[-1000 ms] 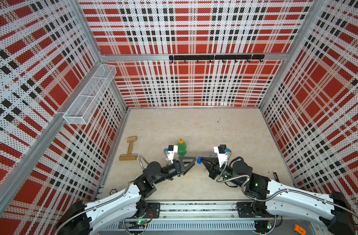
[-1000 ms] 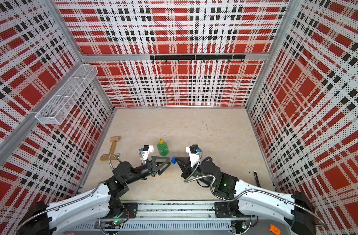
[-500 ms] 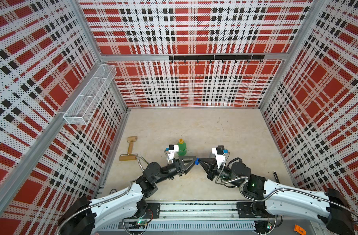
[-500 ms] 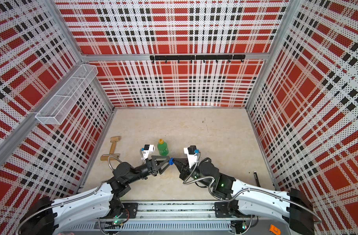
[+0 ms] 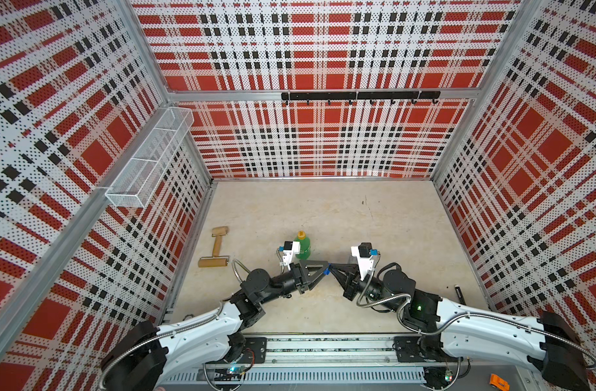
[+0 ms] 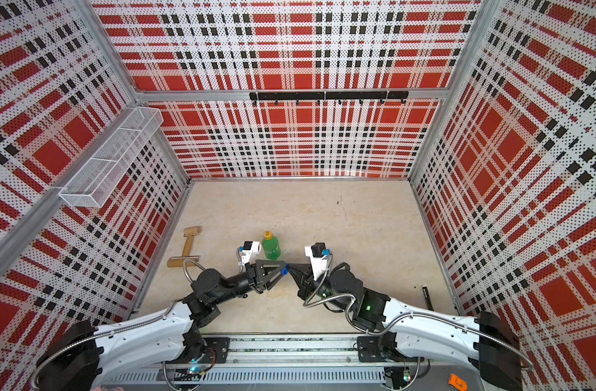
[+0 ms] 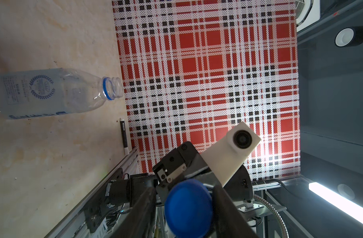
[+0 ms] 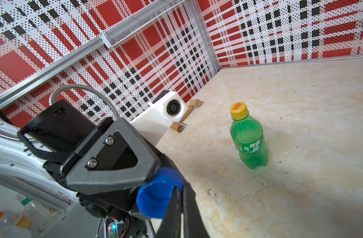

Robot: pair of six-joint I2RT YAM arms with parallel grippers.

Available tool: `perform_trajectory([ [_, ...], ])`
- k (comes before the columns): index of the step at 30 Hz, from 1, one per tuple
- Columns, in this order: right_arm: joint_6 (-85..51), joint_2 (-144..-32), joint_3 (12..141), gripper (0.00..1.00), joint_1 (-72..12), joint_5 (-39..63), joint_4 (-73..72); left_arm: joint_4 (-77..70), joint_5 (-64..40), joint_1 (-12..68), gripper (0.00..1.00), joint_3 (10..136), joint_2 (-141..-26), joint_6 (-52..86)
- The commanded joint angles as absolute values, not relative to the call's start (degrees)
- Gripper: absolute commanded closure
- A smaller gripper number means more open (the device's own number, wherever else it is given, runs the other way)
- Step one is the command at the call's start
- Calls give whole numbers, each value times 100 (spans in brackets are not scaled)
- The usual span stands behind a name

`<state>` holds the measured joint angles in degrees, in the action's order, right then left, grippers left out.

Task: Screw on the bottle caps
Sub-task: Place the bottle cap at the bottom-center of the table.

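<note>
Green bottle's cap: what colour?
The cap is yellow-orange; the right wrist view shows it best.

Top views look steeply down; wrist cameras [image 7: 242,140] face each other (sharing the blue cap [image 7: 188,208]).

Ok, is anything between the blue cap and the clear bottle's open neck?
Nothing visible. The blue cap sits pinched in the right gripper, the left gripper straddling it; the clear bottle stands uncapped on the table, its neck free.
</note>
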<state>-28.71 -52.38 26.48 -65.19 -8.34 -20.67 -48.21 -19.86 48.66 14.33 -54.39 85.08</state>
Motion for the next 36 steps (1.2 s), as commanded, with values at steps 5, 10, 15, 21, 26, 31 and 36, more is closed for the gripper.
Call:
perform_trajectory([
  [5,-2834,-5257,2625,100,-6548,-911,-2404,-5089,-2097,4806,57,1380,-5435,8554],
  [10,-2830,-5316,2654,100,-6548,-888,-2430,-5130,-2115,4812,61,1381,-5477,8564],
  [15,-2839,-5369,2663,100,-6548,-912,-2426,-5238,-2160,4800,64,1390,-5545,8579],
  [21,-2848,-5364,2663,93,-6548,-930,-2392,-5256,-2154,4778,66,1385,-5542,8582],
  [26,-2845,-5252,2628,70,-6548,-979,-2266,-5213,-2198,4677,66,1336,-5498,8608],
  [31,-2781,-5032,2613,58,-6548,-1016,-2059,-4932,-2282,4612,65,1400,-5460,8480],
  [36,-2537,-4482,2602,55,-6548,-1260,-1505,-3924,-2358,4585,64,1583,-5307,7785],
])
